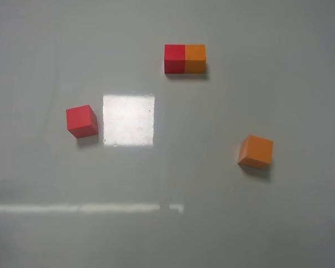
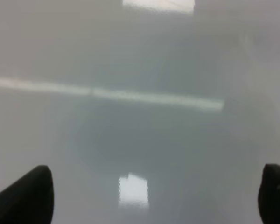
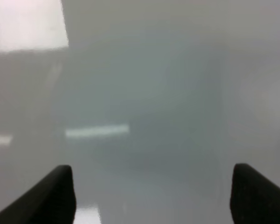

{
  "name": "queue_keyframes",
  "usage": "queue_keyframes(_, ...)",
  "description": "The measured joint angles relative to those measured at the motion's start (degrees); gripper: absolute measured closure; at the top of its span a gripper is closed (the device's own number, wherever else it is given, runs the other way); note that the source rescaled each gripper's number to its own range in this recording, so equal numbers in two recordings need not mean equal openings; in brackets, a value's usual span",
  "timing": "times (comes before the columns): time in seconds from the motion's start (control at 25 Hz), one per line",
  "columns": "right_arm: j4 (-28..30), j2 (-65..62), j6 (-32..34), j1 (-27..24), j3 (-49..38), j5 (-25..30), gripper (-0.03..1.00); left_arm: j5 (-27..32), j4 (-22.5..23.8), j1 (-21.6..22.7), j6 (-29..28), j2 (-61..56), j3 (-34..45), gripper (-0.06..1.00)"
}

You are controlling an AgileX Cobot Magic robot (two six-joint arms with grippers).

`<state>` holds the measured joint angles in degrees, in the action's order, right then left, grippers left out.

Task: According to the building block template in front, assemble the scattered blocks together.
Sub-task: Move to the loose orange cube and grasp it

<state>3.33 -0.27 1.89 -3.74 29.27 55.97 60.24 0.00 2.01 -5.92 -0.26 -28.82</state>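
Note:
In the exterior high view the building block template (image 1: 185, 59), a joined red and orange bar, lies at the far centre of the grey table. A loose red cube (image 1: 81, 121) sits at the left. A loose orange cube (image 1: 255, 151) sits at the right, turned a little. Neither arm shows in that view. In the left wrist view my left gripper (image 2: 156, 193) is open, its dark fingertips (image 2: 28, 193) wide apart over bare table. In the right wrist view my right gripper (image 3: 151, 196) is open over bare table. No block shows in either wrist view.
A bright square of reflected light (image 1: 129, 120) lies beside the red cube. A thin reflected streak (image 1: 84, 208) runs across the near part of the table. The grey table surface (image 1: 173, 167) spreads between the blocks.

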Motion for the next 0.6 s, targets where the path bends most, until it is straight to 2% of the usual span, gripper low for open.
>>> queue_keyframes(0.28,-0.05,0.00,-0.16,0.00,0.00,0.00,0.35,0.00,0.00,0.00,0.00,0.00,0.00,-0.03)
queue_keyframes(0.44,-0.27,0.00,-0.85,0.00,0.00,0.00,0.35,0.00,0.00,0.00,0.00,0.00,0.00,0.02)
queue_keyframes(0.6,-3.92,0.47,-5.49,0.00,0.27,-0.18,0.34,0.00,0.00,0.00,0.00,0.00,0.00,0.07)
